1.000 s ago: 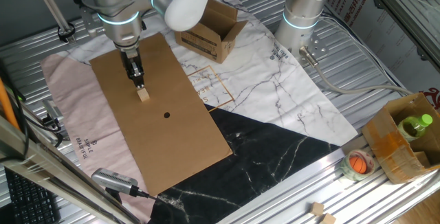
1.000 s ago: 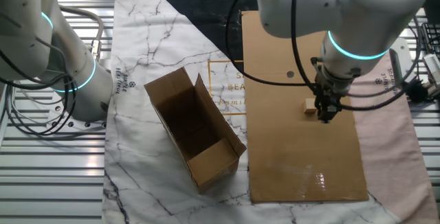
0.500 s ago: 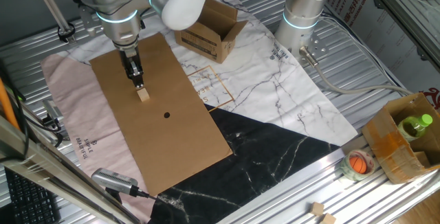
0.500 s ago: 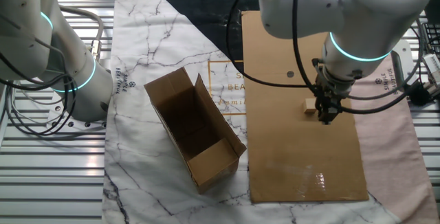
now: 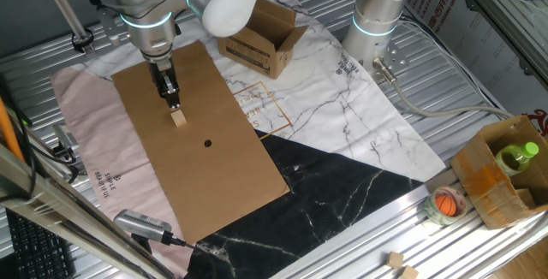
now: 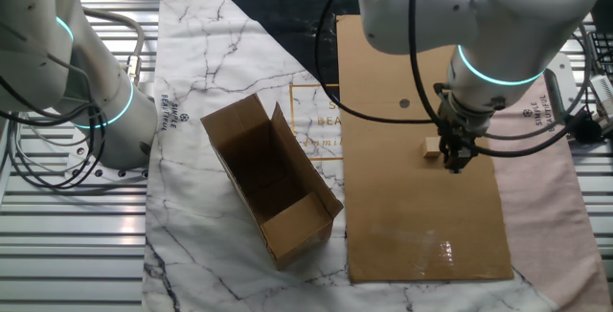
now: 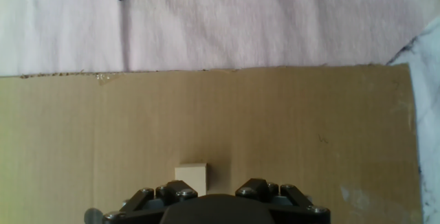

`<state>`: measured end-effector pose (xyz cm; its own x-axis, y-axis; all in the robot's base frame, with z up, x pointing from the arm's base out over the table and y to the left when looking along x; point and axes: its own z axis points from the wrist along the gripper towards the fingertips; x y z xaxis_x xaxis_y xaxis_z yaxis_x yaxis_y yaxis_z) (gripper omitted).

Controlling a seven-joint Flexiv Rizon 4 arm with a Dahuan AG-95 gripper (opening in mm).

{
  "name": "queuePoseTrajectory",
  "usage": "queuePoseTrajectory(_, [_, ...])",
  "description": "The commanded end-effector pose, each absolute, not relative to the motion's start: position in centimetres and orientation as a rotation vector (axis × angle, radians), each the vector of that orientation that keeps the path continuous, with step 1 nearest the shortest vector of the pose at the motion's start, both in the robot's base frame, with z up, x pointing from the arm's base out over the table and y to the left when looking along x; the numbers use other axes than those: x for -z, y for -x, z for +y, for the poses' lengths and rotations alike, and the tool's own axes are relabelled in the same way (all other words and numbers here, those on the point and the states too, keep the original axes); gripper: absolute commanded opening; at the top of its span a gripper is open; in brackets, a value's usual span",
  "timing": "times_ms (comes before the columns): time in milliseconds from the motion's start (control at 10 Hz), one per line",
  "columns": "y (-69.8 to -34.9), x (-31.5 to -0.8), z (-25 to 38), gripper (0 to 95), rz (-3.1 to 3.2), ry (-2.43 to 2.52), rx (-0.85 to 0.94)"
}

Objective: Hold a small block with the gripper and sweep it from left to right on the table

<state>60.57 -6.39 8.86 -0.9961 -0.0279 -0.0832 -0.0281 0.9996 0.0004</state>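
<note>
1. Nothing had shifted since the earlier frames: the silver-white arm still hung straight down, its slim black tool (image 5: pixel 174 103) pointing at the flat brown cardboard sheet (image 5: pixel 231 176).
2. The tool's tips were spread, not pressed together.
3. The tiny pale tan wooden cube (image 5: pixel 179 118) (image 6: pixel 432 148) (image 7: pixel 192 177) lay on the sheet just beside the tool, not pinched, near the black dot (image 5: pixel 208 143) on the cardboard.

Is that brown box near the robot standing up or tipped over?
Standing up. The cardboard box stands upright on the marble cloth, its open mouth and flaps facing up, nothing visible inside.
</note>
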Motion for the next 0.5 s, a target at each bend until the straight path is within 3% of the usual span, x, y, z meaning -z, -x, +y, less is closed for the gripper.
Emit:
queuePoseTrajectory(100, [-60.58, -8.82, -6.38, 57.0, 3.065, 0.073, 0.0])
queuePoseTrajectory(500, [-60.58, -8.79, -6.39, 57.0, 3.063, 0.096, -0.007])
